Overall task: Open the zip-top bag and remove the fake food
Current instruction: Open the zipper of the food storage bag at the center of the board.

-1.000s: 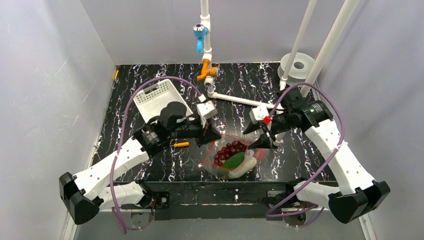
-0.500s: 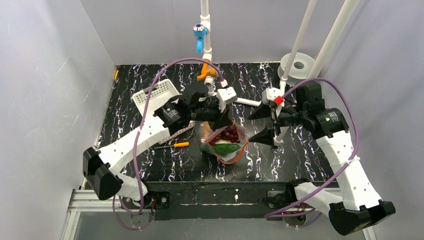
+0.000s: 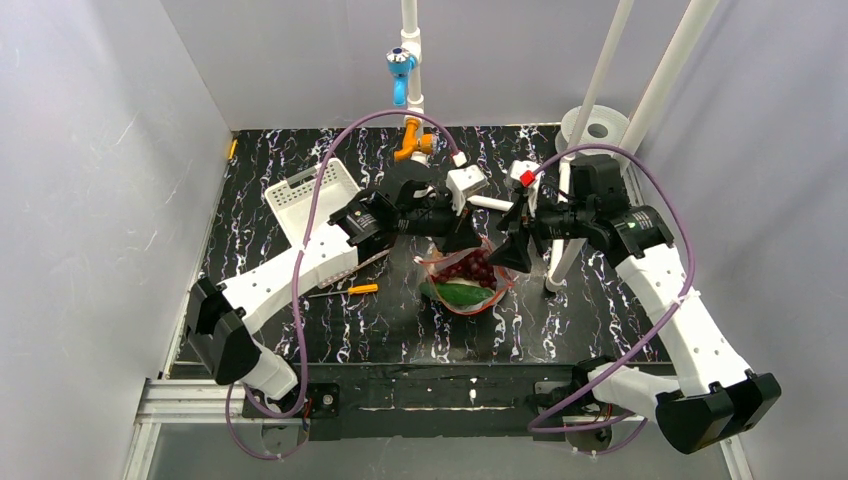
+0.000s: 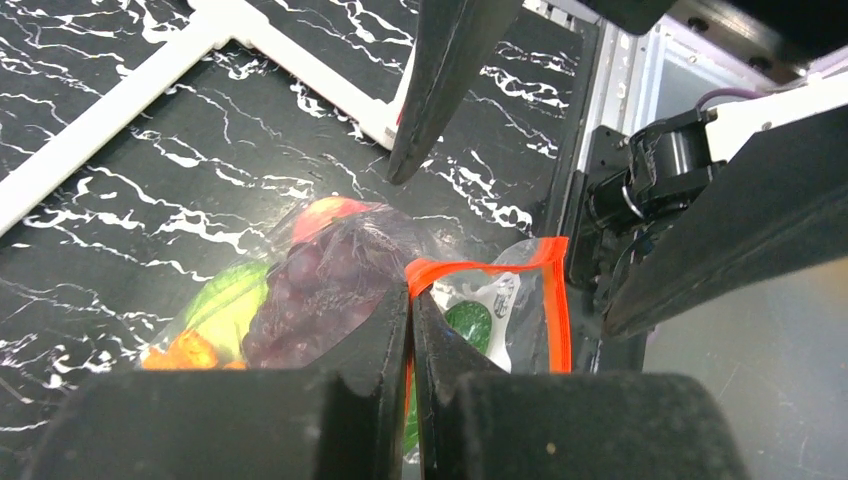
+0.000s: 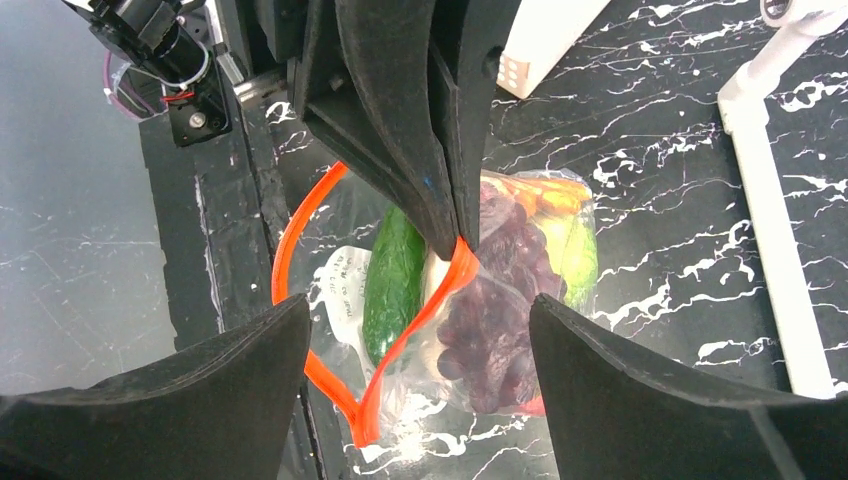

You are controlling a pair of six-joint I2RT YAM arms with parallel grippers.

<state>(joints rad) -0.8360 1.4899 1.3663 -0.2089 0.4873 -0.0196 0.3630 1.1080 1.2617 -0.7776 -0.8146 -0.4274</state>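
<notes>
The zip-top bag [image 3: 466, 288] hangs above the table's middle with its orange-red zip strip [image 5: 300, 240] gaping open in a loop. My left gripper [image 3: 466, 243] is shut on one side of the strip [image 4: 412, 300] and holds the bag up. My right gripper [image 3: 512, 255] is open and empty [image 5: 418, 300], just right of the bag's mouth, straddling it without touching. Inside the bag lie the fake food pieces: dark red grapes [image 5: 500, 310], a cucumber [image 5: 392, 280], a green round vegetable [image 5: 580, 255], an orange piece [image 5: 555, 195] and a peach [image 4: 335, 208].
A white slotted basket [image 3: 305, 195] stands at the back left. A small orange-handled tool [image 3: 355, 290] lies left of the bag. A white pipe frame [image 3: 490, 203] and upright post [image 3: 560, 260] stand close behind and right of the grippers. A white roll [image 3: 592, 128] sits at the back right.
My left gripper has carried the bag farther back and right. My right gripper let go, opened, then moved back toward the bag's mouth.
</notes>
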